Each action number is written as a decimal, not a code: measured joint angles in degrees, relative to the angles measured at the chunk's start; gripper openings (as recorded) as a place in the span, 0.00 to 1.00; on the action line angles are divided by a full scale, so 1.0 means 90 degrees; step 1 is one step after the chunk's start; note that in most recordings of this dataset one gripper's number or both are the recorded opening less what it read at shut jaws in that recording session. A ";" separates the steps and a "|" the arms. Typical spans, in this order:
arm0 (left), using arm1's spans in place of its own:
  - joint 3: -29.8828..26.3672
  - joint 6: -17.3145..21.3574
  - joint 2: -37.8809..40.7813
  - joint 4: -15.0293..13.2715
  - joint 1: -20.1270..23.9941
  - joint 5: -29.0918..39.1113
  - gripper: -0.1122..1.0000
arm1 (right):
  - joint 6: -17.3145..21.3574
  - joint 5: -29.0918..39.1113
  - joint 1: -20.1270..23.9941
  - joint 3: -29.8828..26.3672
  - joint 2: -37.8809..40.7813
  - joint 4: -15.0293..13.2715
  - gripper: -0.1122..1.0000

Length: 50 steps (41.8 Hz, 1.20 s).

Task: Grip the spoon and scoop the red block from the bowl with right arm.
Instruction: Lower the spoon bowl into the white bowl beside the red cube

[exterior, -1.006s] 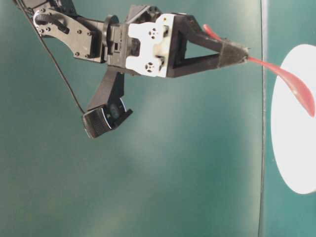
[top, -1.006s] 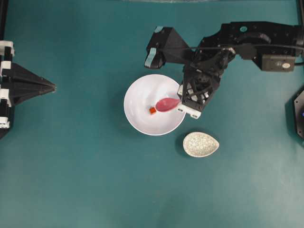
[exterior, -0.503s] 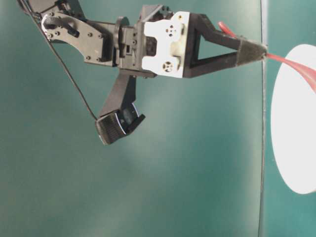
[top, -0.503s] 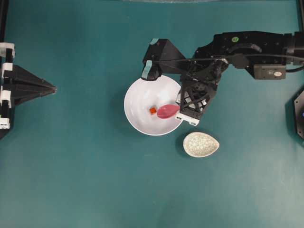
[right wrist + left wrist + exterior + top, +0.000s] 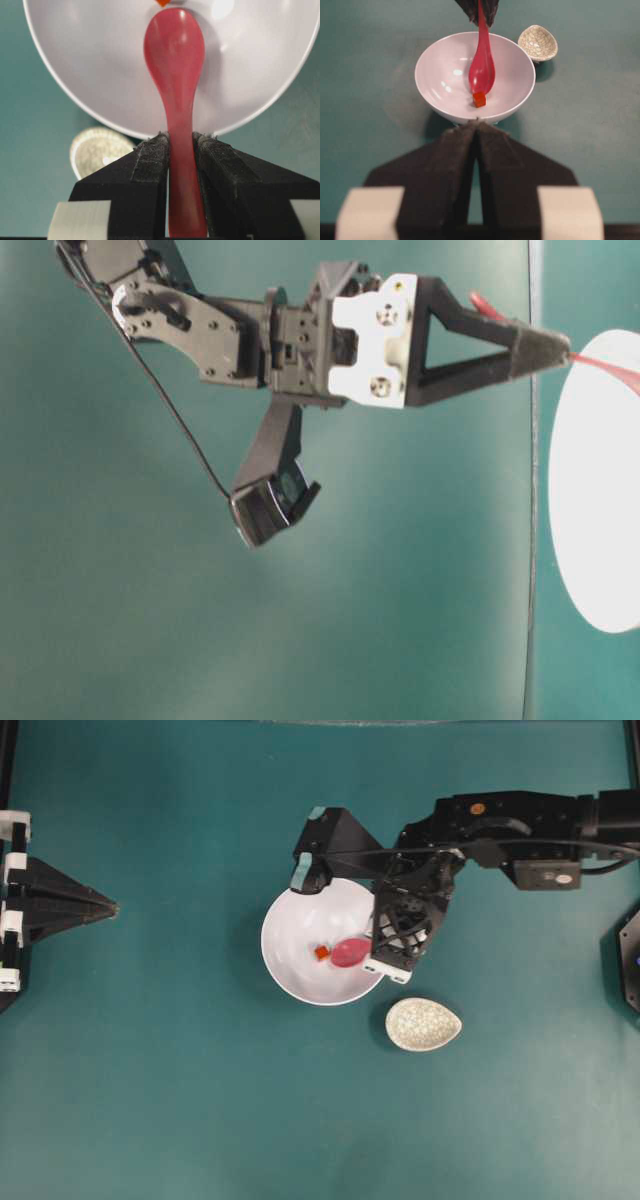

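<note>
A: What sits at the far left of the table [image 5: 180, 1100]?

B: The left hand [image 5: 100, 905] rests there, well apart from everything else, its two black fingers pressed together to a point with nothing between them.

A: And moving right?

B: The bowl [image 5: 290, 920] stands near the middle of the table. Inside it lies the red block [image 5: 321, 952], a little left of centre on the white floor of the bowl.

A: Where is the spoon?

B: The spoon [image 5: 350, 952] reaches into the bowl from the right. Its scoop lies just right of the block, the tip touching it or all but touching it; the left wrist view shows the block right at the scoop's front edge. The handle slopes up and out over the bowl's right rim.

A: Who holds it?

B: The right hand [image 5: 180, 145], with both pads clamped on the handle. The right arm [image 5: 520, 815] comes in from the far right.

A: Anything further right?

B: A speckled cream dish [image 5: 423, 1024] sits just beside the bowl, to its lower right, apart from the spoon.
</note>
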 measured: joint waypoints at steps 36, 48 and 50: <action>0.0010 0.0000 -0.0010 0.0010 0.0000 0.0000 0.10 | -0.0078 -0.0068 0.0068 -0.0928 0.0498 -0.0332 0.32; 0.0010 0.0000 -0.0010 0.0000 0.0000 0.0000 0.10 | 0.0107 0.0605 0.0020 -0.0928 0.0029 -0.0381 0.32; 0.0010 0.0000 -0.0010 0.0000 0.0000 0.0000 0.10 | 0.0107 0.0791 0.0010 -0.0918 0.0029 -0.0381 0.32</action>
